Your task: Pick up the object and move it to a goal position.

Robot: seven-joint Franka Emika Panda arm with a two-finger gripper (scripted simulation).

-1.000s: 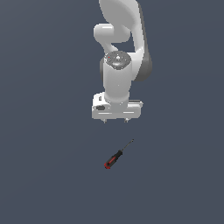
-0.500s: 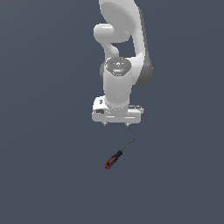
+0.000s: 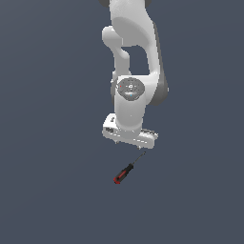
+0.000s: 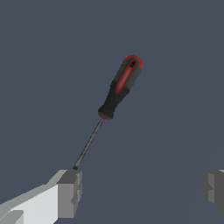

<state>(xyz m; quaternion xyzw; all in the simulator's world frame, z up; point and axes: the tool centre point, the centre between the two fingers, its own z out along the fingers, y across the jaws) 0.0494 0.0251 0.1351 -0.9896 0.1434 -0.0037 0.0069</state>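
I hold the white two-finger gripper point(image 4: 142, 192) wide open (empty) above the small red-and-black-handled screwdriver point(image 3: 125, 172); handle points seven o'clock, awaiting pickup.

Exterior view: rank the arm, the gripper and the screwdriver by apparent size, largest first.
1. Arm, by far the largest.
2. Gripper, its white body wider than the screwdriver is long.
3. Screwdriver, smallest. It lies nearer the view's bottom, so nearness may skew this slightly.
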